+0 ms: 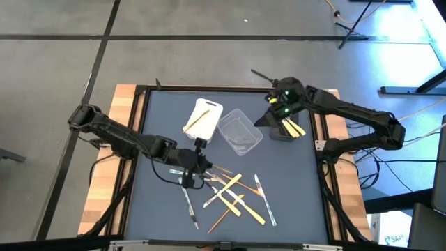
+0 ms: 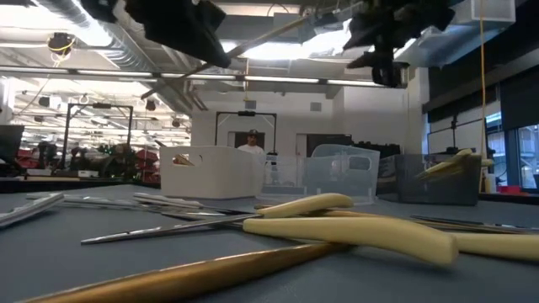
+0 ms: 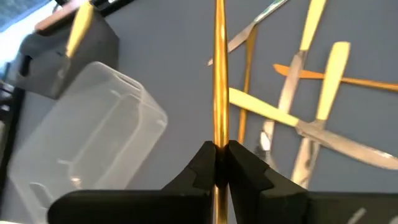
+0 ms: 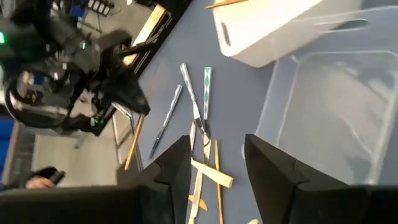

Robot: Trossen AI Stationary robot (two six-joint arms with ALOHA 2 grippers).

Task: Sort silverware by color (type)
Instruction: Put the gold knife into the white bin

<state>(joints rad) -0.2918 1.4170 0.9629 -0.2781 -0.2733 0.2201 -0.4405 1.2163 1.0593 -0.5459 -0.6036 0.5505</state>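
Observation:
My left gripper (image 1: 198, 151) is over the table's middle, shut on a thin tan-orange wooden utensil (image 3: 219, 74), above a loose pile of silver, yellow and wooden silverware (image 1: 231, 194) lying on the mat. My right gripper (image 4: 217, 168) hangs open with nothing between its fingers, above the dark grey tub (image 1: 284, 131), which holds yellow pieces. The white tub (image 1: 203, 117) holds one wooden piece. The clear tub (image 1: 240, 132) stands between the two. My left gripper pinches the wooden utensil's slim shaft (image 3: 219, 142) between its two fingertips (image 3: 202, 163). The shaft runs on past the fingers on both sides. It is lifted clear of the table and tilted, as the low view shows (image 2: 253, 46). Which end is forward I cannot tell.
The three tubs stand in a row along the far half of the mat. Wooden side strips (image 1: 125, 125) and a dark frame border the mat. The near left part of the mat (image 1: 157, 209) is bare. A person (image 2: 250, 145) stands in the room beyond the table.

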